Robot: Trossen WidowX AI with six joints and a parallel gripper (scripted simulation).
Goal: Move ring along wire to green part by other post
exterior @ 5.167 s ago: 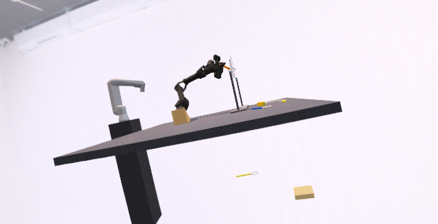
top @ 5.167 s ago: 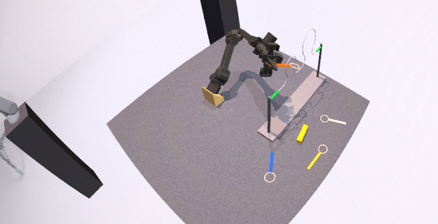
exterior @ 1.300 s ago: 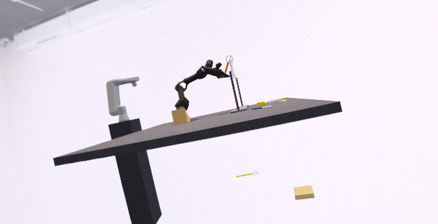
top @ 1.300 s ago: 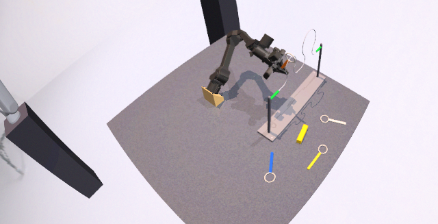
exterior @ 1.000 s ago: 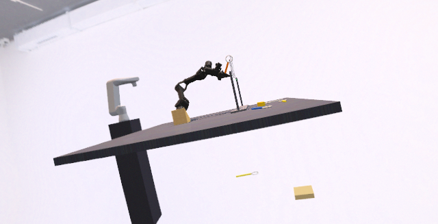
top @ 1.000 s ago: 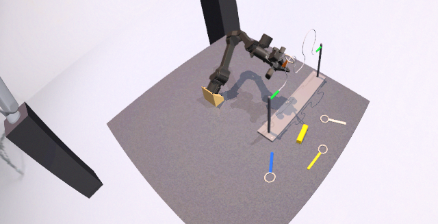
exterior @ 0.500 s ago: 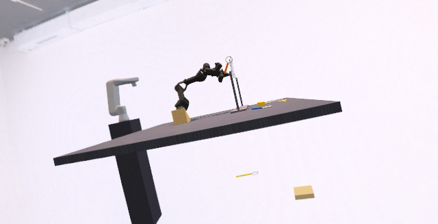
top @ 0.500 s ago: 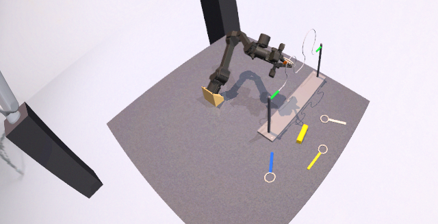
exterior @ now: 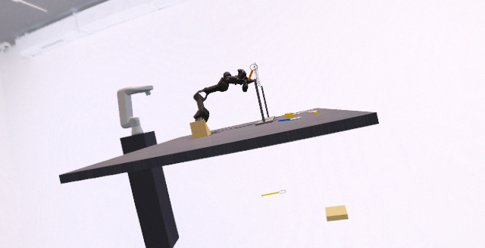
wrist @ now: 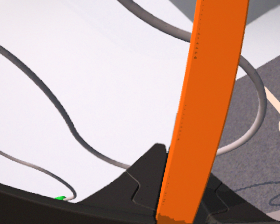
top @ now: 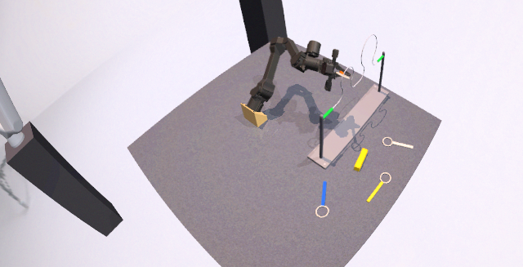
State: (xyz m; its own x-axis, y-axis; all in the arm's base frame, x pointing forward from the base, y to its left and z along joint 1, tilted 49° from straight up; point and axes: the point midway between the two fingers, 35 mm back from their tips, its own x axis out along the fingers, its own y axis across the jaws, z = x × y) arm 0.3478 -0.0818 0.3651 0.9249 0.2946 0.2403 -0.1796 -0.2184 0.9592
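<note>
My gripper (top: 346, 74) (exterior: 253, 80) (wrist: 164, 153) is shut on the orange handle (top: 341, 72) (exterior: 250, 74) (wrist: 206, 90), high above the base plate. The ring (exterior: 250, 66) is at the upper end of the handle in the exterior view; in the top view it looks nearly edge-on, and the wrist view does not show it. The grey wire (wrist: 56, 102) curves close behind the handle. Whether it passes through the ring or touches anything is too small to tell. Green parts (top: 328, 113) (top: 380, 59) meet the near post (top: 321, 136) and the far post (top: 382, 75).
The posts stand on a pale base plate (top: 341, 130). Beyond it lie a yellow block (top: 360, 160), a white-handled ring (top: 402, 144), a yellow-handled ring (top: 375, 192) and a blue-handled ring (top: 324, 193). Looping wire rises between my gripper and the far post.
</note>
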